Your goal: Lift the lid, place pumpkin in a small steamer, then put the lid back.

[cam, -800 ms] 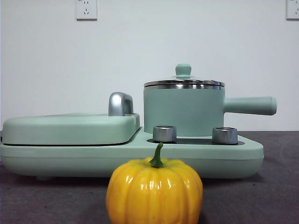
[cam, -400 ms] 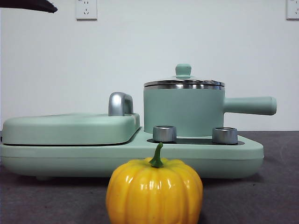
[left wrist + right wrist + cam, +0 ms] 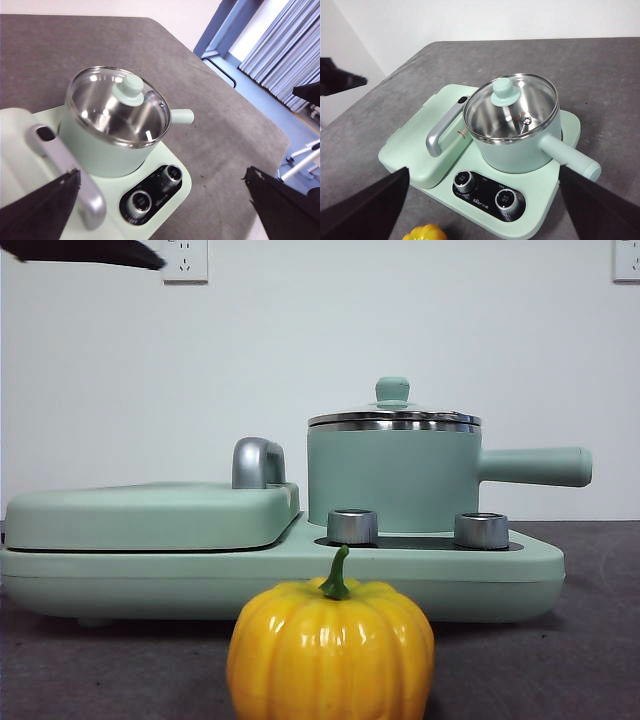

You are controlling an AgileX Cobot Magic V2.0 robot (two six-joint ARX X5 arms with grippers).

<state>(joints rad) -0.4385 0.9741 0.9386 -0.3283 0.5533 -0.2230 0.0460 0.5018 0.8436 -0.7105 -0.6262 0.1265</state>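
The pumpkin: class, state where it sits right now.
In the front view the pumpkin stands on the table in the near centre, in front of the cooker base, below its two knobs, apart from the small steamer.

Left gripper [image 3: 162,200] jaws spread wide, high up; right gripper [image 3: 485,200] likewise, apparently idle.

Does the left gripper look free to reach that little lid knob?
Probably yes: the left gripper hangs open off to the side of the lid, and nothing sits between it and the knob.
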